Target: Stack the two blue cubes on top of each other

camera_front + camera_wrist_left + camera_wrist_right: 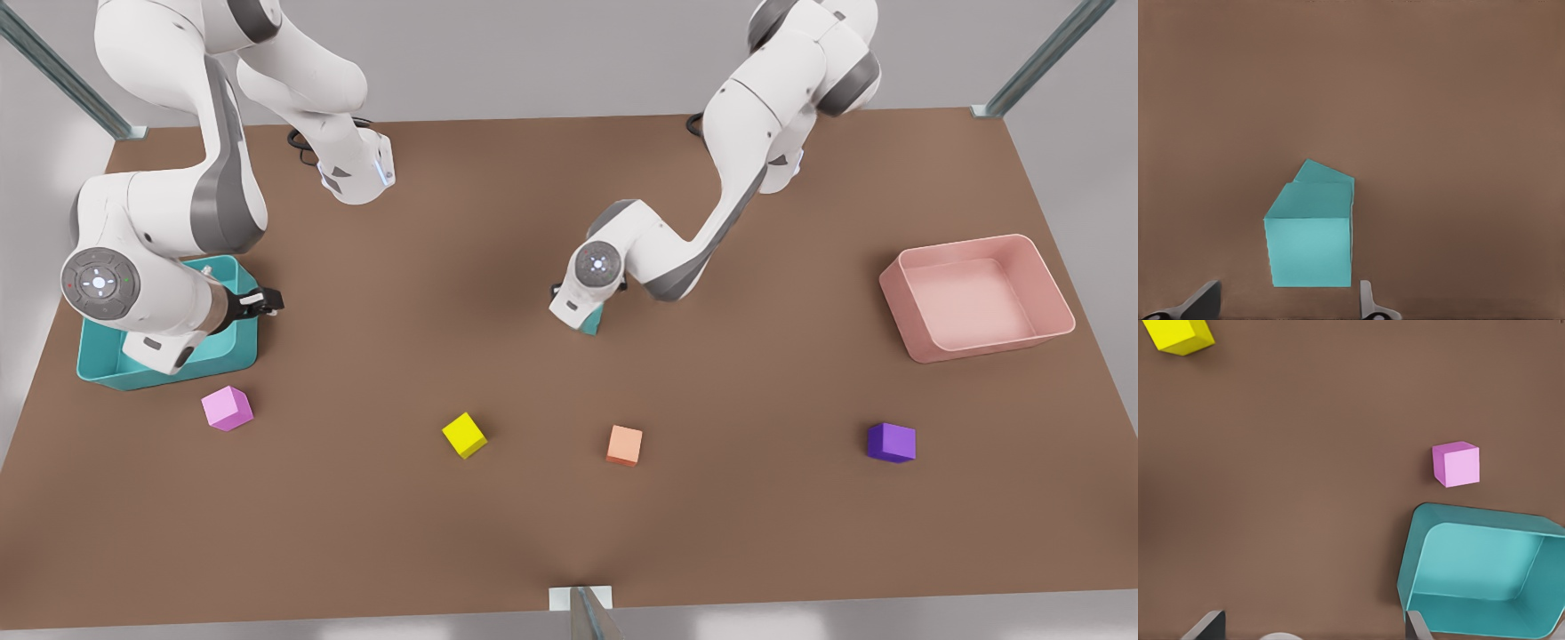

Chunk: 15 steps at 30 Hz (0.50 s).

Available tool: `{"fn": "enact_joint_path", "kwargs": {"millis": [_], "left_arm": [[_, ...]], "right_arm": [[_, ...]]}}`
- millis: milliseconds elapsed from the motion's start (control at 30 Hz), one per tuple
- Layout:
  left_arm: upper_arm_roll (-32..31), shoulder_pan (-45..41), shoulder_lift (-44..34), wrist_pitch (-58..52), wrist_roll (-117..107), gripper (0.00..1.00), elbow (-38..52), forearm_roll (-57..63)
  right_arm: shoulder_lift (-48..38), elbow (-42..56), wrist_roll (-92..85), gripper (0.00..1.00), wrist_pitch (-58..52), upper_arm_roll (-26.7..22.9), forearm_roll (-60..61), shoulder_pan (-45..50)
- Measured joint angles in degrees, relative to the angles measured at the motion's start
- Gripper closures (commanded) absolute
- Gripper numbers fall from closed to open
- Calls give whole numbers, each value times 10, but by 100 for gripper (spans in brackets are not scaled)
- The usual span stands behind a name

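Teal on teal: the upper cube sits skewed atop the lower cube at mid-table, the left gripper spread just above. It should rise straight, without nudging. The right gripper waits, spread, over the teal tray.

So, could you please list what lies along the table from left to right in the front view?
Teal tray → pink cube → yellow cube → teal cube → orange cube → purple cube → pink tray.
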Motion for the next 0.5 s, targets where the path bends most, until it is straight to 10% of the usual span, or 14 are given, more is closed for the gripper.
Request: {"fn": "enact_joint_path", "kwargs": {"millis": [233, 333, 500], "left_arm": [[-2, 218, -49, -260, 32, 0, 234, 50], [155, 199, -162, -281, 112, 0, 81, 59], [205, 177, -187, -328, 229, 0, 87, 49]], "right_arm": [[-101, -124, -10, 0, 16, -6, 26, -63], [-112, -139, -16, 0, 27, -6, 35, -81], [-113, -142, -24, 0, 37, -6, 40, -67]]}}
